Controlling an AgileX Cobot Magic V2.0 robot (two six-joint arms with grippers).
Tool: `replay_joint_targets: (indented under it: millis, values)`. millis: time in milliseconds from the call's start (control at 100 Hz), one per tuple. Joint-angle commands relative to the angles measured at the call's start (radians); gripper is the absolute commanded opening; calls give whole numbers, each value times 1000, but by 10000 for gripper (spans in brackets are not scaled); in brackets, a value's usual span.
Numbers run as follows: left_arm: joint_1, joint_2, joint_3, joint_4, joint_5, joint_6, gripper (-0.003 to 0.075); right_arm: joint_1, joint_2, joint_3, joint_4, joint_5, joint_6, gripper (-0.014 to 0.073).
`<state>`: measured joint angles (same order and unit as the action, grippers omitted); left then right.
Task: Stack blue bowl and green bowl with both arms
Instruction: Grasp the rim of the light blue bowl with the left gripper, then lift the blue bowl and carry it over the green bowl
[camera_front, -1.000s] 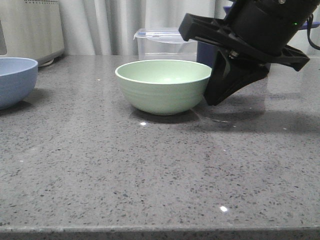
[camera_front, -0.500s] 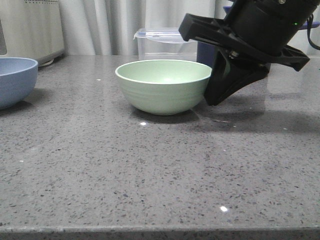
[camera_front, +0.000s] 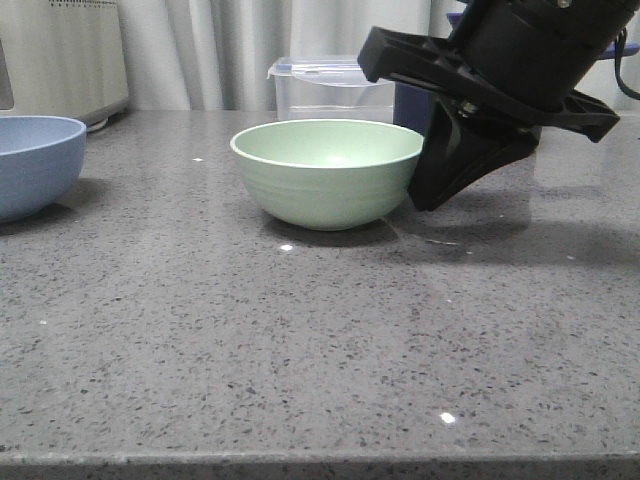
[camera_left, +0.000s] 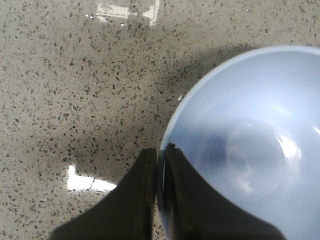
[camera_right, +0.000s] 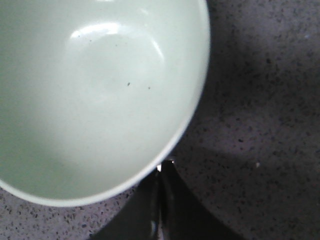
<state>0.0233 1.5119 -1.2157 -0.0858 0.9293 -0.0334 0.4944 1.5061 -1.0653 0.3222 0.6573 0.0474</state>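
The pale blue bowl (camera_front: 35, 160) sits at the far left of the grey counter, cut by the frame edge. In the left wrist view my left gripper (camera_left: 161, 152) is shut on the blue bowl's (camera_left: 250, 150) rim, one finger inside and one outside. The left arm is out of the front view. The mint-green bowl (camera_front: 325, 175) stands upright mid-counter. My right gripper (camera_front: 420, 200) sits low against its right outer wall. In the right wrist view the right gripper (camera_right: 161, 165) has its fingers pressed together just outside the green bowl's (camera_right: 100, 90) rim, holding nothing.
A clear plastic box with a blue lid (camera_front: 330, 90) and a dark navy pot (camera_front: 410, 105) stand behind the green bowl. A white appliance (camera_front: 60, 60) stands at the back left. The counter's front edge (camera_front: 320, 462) runs along the bottom.
The blue bowl has shifted slightly to the right, toward the green bowl. The right arm and the green bowl have not moved.
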Motion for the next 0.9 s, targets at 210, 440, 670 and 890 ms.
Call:
replay_joint_targets:
  millis: [210,440,670,890]
  values:
    - [-54,-26,-169,-28,25,40,-20,0,-32,-24,14,-35,-12,-30]
    - [-126,-13,-321,-139,126,85,-20,0,-32,-24,14,-35,-12,-30]
    - [-266,79,-484,-148,222,91,-20,0,-32,-24,14,-35,-12,-30]
    - [-369,188,-609,-148,279,91,-20,0,-32,-24,14,-35,-12,-30]
